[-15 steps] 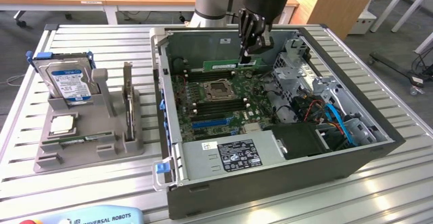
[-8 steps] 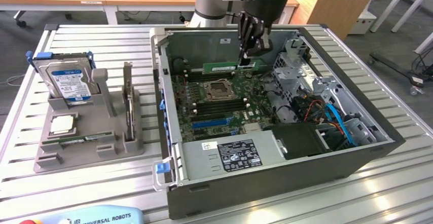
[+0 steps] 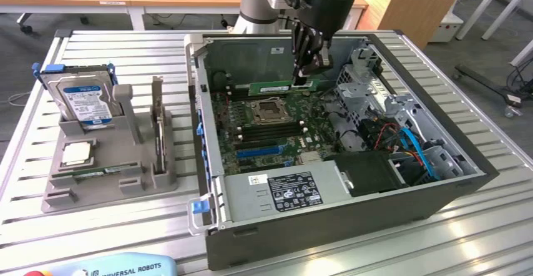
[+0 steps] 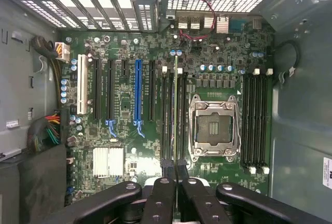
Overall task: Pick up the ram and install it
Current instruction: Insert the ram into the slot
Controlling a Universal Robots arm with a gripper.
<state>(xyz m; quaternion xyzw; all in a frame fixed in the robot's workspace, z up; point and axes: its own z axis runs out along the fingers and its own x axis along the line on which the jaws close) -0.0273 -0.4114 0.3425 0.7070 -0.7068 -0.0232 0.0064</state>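
Where the open computer case (image 3: 466, 163) lies on its side on the slatted table, the entry reads as follows.

Item: ram (image 4: 178, 110), a thin green stick. In the wrist view it is seen edge-on as a narrow line running straight out from the fingertips. In the exterior view (image 3: 279, 87) it shows as a green strip lying level, just beside the fingertips and reaching toward the exterior view's left.

Holder: gripper (image 4: 177, 176) (image 3: 303, 76), the only arm present, reaching down into the case. The fingers (image 4: 161, 195) are drawn almost fully together and pinch the stick by its two flat faces, with no gap visible on either side.

Position: over the motherboard (image 4: 124, 105), above the bank of black memory slots (image 4: 168, 120) just beside the processor socket (image 4: 213, 127). A second bank of slots (image 4: 257, 120) lies on the socket's other side, well apart from the stick.

Governing relation: the stick's long axis runs parallel to the slots beneath it, so it appears lined up rather than crossed. Which slot of the bank it sits over cannot be told, but its lower edge hangs above the slots.

Also present: a grey stand (image 3: 108, 182) outside the case, on the exterior view's left.
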